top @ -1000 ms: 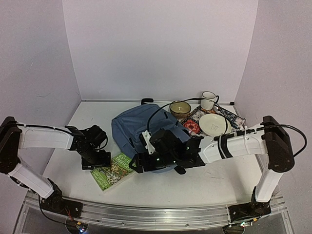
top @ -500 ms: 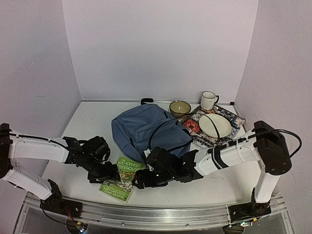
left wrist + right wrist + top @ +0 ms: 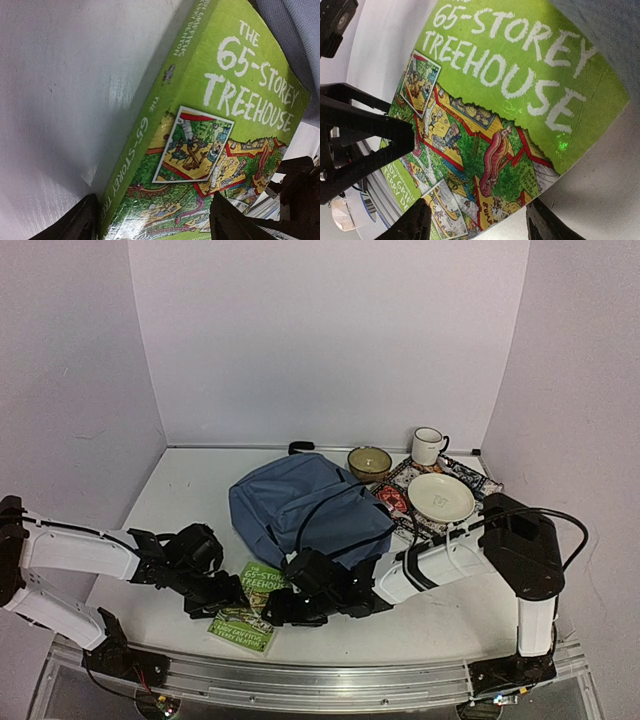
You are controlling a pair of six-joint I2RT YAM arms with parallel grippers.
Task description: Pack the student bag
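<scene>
White table (image 3: pixel 190 485) between plain pale lilac walls (image 3: pixel 320 340)

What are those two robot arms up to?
Both arms are bent low over a bright green paperback book lying on the white table, just in front of the big slate-blue fabric backpack. The left hand and the right hand reach it from opposite sides, fingers spread apart over its cover; neither clearly grips it. The book is not yet in the backpack.

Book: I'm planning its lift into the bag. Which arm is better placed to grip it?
Probably left: the left gripper straddles the book's spine edge, while the right gripper spans only a cover corner.
</scene>
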